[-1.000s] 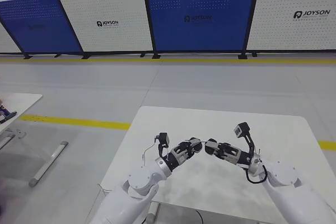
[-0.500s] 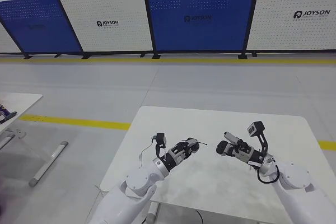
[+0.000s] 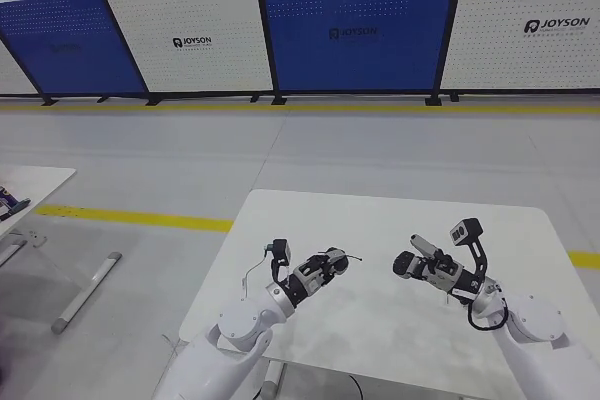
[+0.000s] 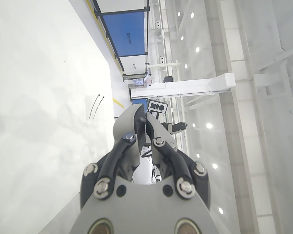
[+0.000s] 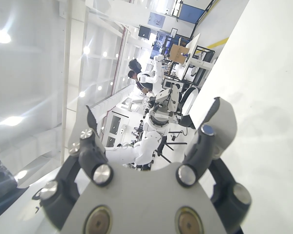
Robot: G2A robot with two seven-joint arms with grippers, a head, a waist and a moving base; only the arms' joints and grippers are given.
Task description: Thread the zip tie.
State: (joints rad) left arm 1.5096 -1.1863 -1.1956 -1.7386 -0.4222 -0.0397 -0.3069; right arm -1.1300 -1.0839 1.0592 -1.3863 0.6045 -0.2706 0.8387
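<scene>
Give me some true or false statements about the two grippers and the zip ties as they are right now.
1. The left gripper is shut on the zip tie. True.
2. The right gripper also clamps the zip tie. False: its fingers stand wide apart and hold nothing.
3. Two spare zip ties lie side by side on the table. True.
4. The two grippers touch each other. False: in the top view they are apart, with bare table between them.
</scene>
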